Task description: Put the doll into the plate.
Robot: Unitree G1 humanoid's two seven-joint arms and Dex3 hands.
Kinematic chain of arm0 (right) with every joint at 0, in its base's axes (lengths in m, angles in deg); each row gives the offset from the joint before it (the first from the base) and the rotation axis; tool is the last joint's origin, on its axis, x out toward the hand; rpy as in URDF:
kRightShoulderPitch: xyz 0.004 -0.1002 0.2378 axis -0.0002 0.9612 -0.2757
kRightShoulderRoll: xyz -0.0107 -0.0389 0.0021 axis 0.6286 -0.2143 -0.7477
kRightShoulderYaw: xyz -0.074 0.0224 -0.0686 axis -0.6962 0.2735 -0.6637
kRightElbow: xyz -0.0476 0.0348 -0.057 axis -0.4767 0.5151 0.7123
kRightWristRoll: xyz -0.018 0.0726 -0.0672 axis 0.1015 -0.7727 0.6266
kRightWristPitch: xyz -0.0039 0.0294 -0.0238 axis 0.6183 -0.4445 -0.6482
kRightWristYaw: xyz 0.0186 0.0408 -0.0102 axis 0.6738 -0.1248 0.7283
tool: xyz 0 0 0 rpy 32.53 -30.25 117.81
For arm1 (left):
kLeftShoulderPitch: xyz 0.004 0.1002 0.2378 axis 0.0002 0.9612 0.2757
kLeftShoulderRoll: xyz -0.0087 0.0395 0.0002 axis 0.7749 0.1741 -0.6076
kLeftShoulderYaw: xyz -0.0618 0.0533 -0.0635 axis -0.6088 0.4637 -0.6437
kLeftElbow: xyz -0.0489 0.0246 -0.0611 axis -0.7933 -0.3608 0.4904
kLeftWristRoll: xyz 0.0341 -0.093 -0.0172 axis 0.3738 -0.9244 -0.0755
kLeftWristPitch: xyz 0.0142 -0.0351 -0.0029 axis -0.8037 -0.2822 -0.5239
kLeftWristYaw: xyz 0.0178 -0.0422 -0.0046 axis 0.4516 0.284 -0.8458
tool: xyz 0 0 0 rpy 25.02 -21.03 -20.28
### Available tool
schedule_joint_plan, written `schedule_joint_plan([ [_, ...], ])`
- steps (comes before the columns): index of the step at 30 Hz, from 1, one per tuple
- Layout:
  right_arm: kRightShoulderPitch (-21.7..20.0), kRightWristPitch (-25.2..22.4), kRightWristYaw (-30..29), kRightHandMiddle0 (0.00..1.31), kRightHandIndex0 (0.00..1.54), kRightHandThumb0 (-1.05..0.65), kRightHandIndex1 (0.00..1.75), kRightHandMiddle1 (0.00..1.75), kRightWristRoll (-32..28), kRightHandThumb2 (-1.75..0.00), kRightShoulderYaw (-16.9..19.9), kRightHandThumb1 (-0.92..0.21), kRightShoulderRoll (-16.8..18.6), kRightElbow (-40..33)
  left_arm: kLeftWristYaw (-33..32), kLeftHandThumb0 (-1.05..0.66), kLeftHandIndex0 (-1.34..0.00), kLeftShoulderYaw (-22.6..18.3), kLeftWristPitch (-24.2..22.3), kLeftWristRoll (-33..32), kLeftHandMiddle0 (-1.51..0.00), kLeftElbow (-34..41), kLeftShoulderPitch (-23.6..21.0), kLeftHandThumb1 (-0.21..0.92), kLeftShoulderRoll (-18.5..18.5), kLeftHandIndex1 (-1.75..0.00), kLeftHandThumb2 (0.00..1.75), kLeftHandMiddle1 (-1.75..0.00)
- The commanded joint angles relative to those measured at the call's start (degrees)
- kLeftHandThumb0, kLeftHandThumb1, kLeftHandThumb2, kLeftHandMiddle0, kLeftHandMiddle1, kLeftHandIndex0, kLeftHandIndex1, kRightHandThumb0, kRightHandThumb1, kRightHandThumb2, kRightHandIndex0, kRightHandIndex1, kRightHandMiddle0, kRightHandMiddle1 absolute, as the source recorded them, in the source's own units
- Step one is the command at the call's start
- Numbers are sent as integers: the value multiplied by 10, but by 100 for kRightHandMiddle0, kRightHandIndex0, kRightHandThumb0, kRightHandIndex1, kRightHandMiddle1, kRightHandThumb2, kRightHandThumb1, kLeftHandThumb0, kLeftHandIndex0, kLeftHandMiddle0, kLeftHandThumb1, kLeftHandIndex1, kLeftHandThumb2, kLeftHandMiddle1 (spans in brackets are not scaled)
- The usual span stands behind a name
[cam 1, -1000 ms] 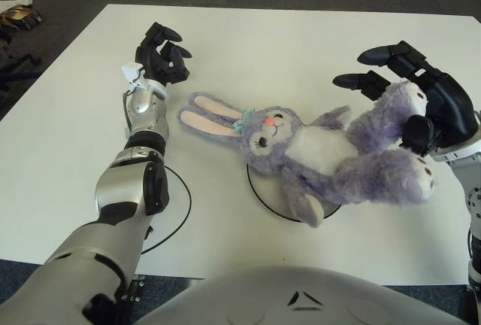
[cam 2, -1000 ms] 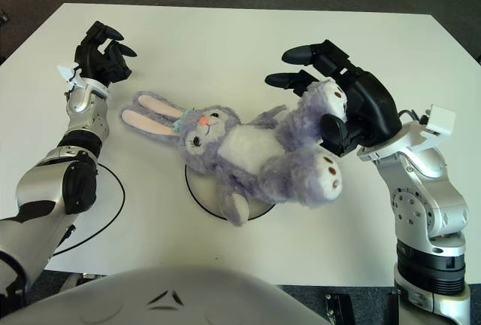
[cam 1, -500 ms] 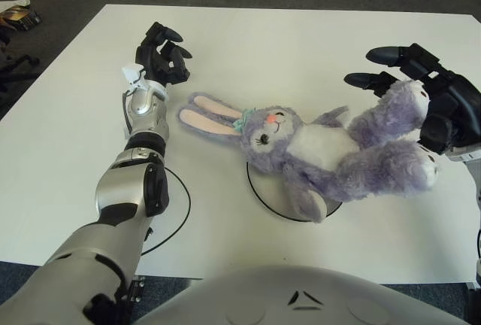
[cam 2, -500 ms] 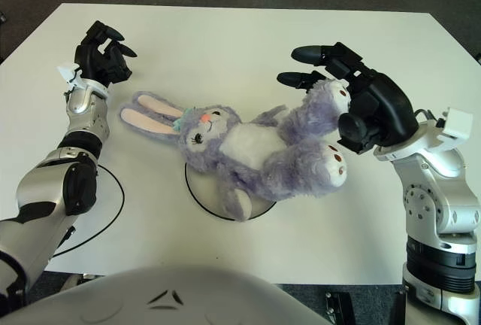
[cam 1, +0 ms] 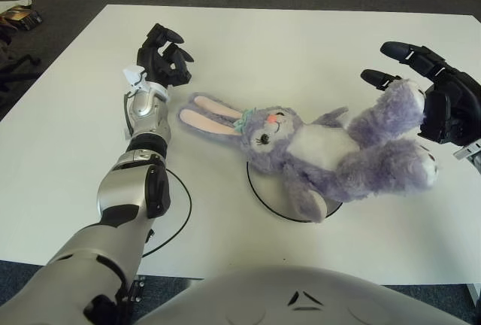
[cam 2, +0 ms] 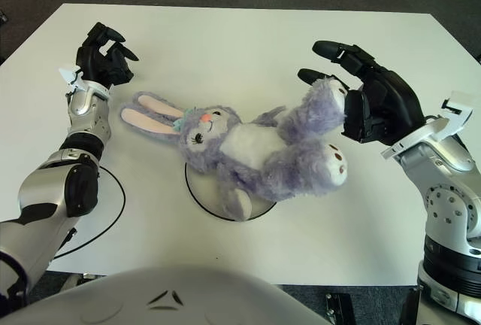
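Observation:
A purple plush bunny doll (cam 1: 316, 148) lies on its back across a white plate with a black rim (cam 1: 259, 189). Its body and one arm cover the plate, its ears point left onto the table and its legs stretch off to the right. My right hand (cam 2: 353, 84) is at the doll's upper foot with the fingers spread above it and the thumb off the leg. The foot still touches the palm. My left hand (cam 1: 161, 54) shows at the far left of the table, beyond the doll's ears, with loosely bent fingers that hold nothing.
A black cable (cam 1: 180, 205) is on the white table (cam 1: 301, 39) under my left forearm, left of the plate. The table's front edge runs just below the plate. Dark floor surrounds the table.
My right hand has drawn back to the right and opened, its thumb coming off the doll's leg. The doll's legs have settled lower. The left hand has not moved.

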Motion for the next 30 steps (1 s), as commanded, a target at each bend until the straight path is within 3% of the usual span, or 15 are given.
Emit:
schedule_joint_plan([
  [1, -19, -22, -56, 0, 6, 8, 75, 108, -11, -147, 11, -7, 9, -22, 11, -2, -53, -5, -15, -13, -76, 8, 3, 16, -3, -164, 148, -175],
  [6, -31, -30, -99, 0, 7, 2, 82, 117, -7, -142, 12, -10, 20, -30, 11, -2, -53, -4, -19, -15, -76, 14, 5, 16, -3, -164, 148, -175],
  [13, -102, -17, -78, 0, 10, -11, 85, 123, 9, -131, 18, -12, -4, 43, 14, -2, -54, -3, -24, -18, -77, 27, 7, 14, -8, -165, 150, -175],
  [17, -136, -25, -52, 0, 12, -8, 84, 117, 7, -130, 36, -11, -37, 79, 19, -2, -55, -4, -30, -22, -78, 30, 8, 13, -11, -164, 151, -175],
  [20, -143, -23, -22, 0, 11, 3, 84, 113, 1, -135, 51, -9, -46, 110, 20, -1, -56, -5, -36, -22, -65, 31, 9, 18, -12, -171, 147, -175],
  [22, -146, -21, -13, 0, 10, 7, 83, 114, -3, -138, 52, -8, -38, 120, 18, -1, -56, -5, -38, -22, -61, 32, 9, 20, -14, -173, 146, -175],
  [26, -131, 20, 8, 1, 6, 13, 85, 124, 4, -142, 46, -8, 15, 131, 22, -1, -56, -6, -40, -26, -58, 34, 9, 21, -16, -174, 145, -175],
  [30, -121, 41, 33, 6, 5, 15, 93, 129, 5, -144, 64, -9, 26, 163, 25, -1, -57, -6, -41, -30, -58, 35, 9, 21, -17, -175, 145, -175],
])
